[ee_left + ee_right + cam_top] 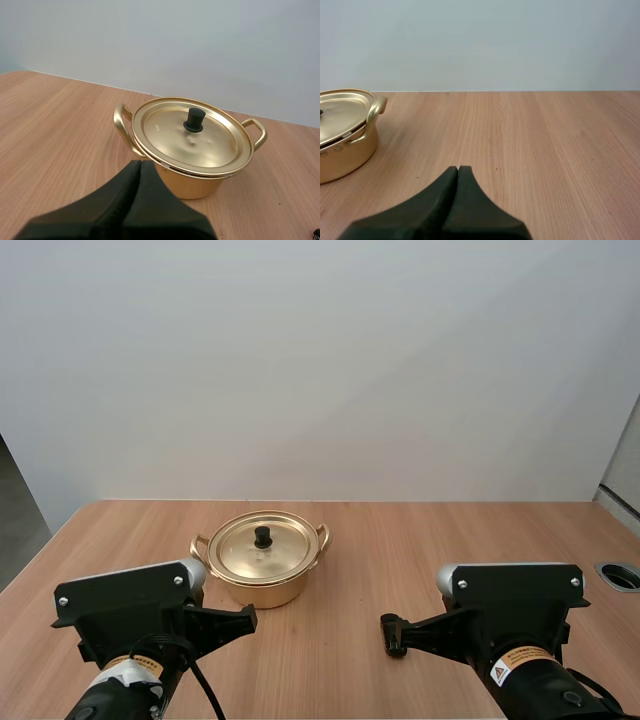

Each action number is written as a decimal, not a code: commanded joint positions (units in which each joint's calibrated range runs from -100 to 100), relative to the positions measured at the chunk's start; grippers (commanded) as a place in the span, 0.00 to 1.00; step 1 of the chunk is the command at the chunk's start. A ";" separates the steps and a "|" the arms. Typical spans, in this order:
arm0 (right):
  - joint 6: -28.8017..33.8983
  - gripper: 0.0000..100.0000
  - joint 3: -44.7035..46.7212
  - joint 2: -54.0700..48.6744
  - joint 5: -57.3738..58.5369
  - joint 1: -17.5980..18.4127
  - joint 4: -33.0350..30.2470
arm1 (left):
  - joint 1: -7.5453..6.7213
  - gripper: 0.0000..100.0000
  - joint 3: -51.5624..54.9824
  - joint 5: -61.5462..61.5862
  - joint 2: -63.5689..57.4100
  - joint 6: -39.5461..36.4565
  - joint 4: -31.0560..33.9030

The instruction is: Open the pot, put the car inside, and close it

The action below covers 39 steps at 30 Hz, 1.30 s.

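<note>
1. a round, shallow pot [255, 590] of shiny gold-coloured metal stands on the desk [420, 540]. it is ahead of my left arm, a little left of the desk's middle.
2. its lid [200, 145] is on the pot. it is a smooth, slightly domed gold disc with a raised rim that catches the light.
3. a small black knob [194, 120], shaped like a short peg with a wider base, rises from the lid's centre.
4. two thin loop handles [121, 125] of the same gold metal curve out from opposite sides of the pot's wall.
5. the desk is light brown with straight wood grain, flat and matte. a round metal-ringed hole [620, 575] sits near its right edge.
6. the left gripper [140, 164] has its black fingers pressed together into one dark wedge, holding nothing. it hangs low just short of the pot's near wall, tips turned toward it.
7. the right gripper [458, 170] is also closed into one wedge and is empty. it sits low over bare desk, with the pot well off to its left.
</note>
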 commanded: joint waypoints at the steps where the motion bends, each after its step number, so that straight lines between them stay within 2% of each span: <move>1: -0.05 0.00 0.00 0.00 -0.11 -0.01 0.02 | 0.06 0.00 0.00 -0.07 0.00 0.00 0.01; 12: -0.05 0.00 0.00 0.00 -0.10 -0.01 0.17 | 0.06 0.00 0.00 -0.07 0.00 0.00 0.01; 19: -0.05 0.00 0.00 0.00 -0.10 -0.01 8.79 | 0.06 0.00 0.00 -0.94 0.00 0.00 -3.61; 23: -0.05 0.00 0.00 0.00 -0.10 -0.01 11.01 | 0.06 0.00 0.00 -8.00 0.00 0.00 -8.51; 24: -0.23 0.00 0.00 0.00 -0.10 -0.01 10.14 | 0.06 0.00 0.00 -10.88 0.00 0.00 -8.58; 26: -0.32 0.00 0.00 0.00 -0.48 -0.01 3.78 | 0.06 0.00 0.00 -18.22 0.00 1.59 -7.72; 29: -0.32 0.00 0.00 0.00 -7.35 -0.69 -9.30 | 0.06 0.00 -2.26 -25.52 0.00 10.06 -4.87; 31: -0.32 0.00 -3.26 0.00 -8.31 -1.44 -19.33 | 0.06 0.00 -6.30 -25.98 0.00 16.82 -2.33; 33: -0.22 0.00 -7.46 0.00 -6.42 -1.99 -25.03 | 0.06 0.00 -10.89 -25.98 0.00 21.75 0.96; 35: -0.22 0.00 -13.45 0.00 -0.25 -2.58 -26.71 | 0.06 0.00 -17.35 -20.51 0.00 22.45 2.08; 39: 0.05 0.00 -22.46 0.00 20.96 -2.92 -25.32 | 0.13 0.00 -28.57 7.34 0.00 21.36 1.55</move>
